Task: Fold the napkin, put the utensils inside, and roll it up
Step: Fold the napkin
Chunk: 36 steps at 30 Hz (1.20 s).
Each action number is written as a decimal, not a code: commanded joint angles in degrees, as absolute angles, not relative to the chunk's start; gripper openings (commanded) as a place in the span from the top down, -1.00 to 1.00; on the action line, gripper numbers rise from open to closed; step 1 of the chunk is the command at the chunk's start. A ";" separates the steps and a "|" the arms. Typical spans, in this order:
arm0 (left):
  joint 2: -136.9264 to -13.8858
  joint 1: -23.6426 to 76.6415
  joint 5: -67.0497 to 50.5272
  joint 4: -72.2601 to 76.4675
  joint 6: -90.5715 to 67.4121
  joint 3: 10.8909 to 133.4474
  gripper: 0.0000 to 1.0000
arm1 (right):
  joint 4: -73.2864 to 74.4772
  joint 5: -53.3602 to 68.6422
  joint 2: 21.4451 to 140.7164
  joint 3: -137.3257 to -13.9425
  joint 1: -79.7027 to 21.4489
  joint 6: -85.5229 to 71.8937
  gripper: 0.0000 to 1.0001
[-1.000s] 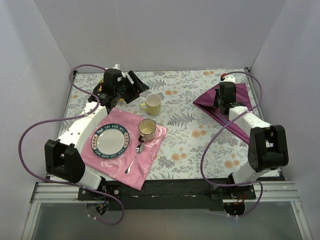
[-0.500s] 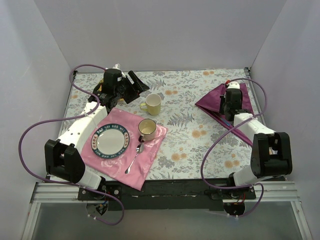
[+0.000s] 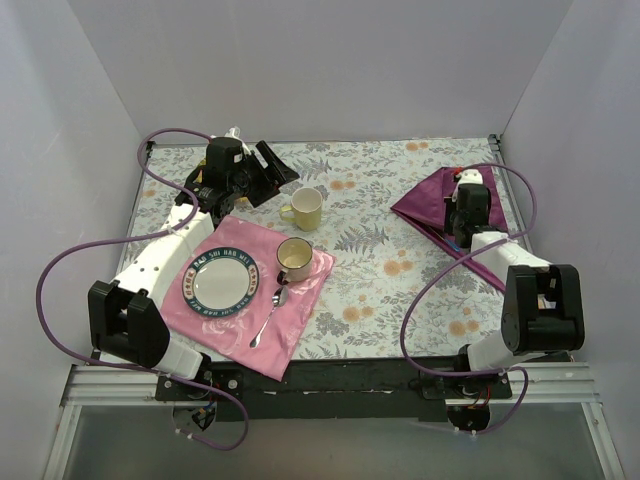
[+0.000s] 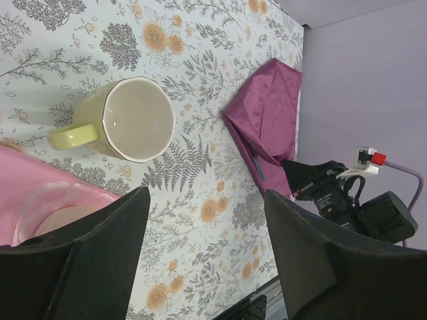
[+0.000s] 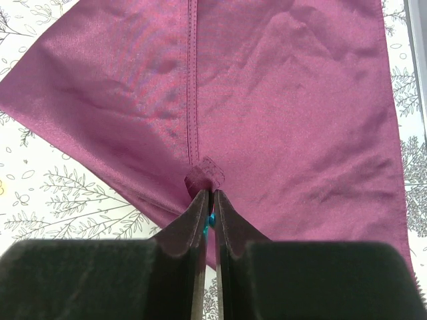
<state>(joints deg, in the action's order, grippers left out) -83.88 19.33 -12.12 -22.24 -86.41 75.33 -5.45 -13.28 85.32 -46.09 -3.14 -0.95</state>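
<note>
Right arm's fingers (image 5: 190, 223): nearly together, pinching the thin blue handle of a slim utensil with a shiny purple rounded head (image 5: 205, 177). That head rests on the large dark purple-magenta satin napkin (image 5: 280, 100), which lies folded at the far right corner of the floral-patterned bench (image 3: 380, 260). Left arm's fingers (image 4: 100, 260): wide apart, empty, above the bench near a pale yellow ceramic mug (image 4: 137, 120).
</note>
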 commanded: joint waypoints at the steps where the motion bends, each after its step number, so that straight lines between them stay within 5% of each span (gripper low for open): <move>1: -80.95 19.34 -13.10 -22.15 -86.31 74.88 -0.36 | -9.67 -13.89 86.39 -45.27 -2.99 1.84 0.71; 26: -80.51 19.25 -13.97 -22.32 -86.13 74.79 -0.36 | -8.70 -16.00 89.47 -43.24 -2.90 -5.36 0.53; 30: -80.60 19.34 -14.67 -22.24 -85.87 74.88 -0.36 | -2.04 -19.23 90.35 -46.13 -2.90 -8.95 0.24; 32: -80.42 19.34 -14.68 -22.41 -85.61 75.32 -0.36 | 2.72 -21.00 89.13 -46.93 -2.73 -11.58 -0.10; 36: -80.59 19.34 -15.64 -22.33 -85.43 75.67 -0.36 | 4.21 -16.10 86.57 -47.55 -0.53 -13.18 -0.25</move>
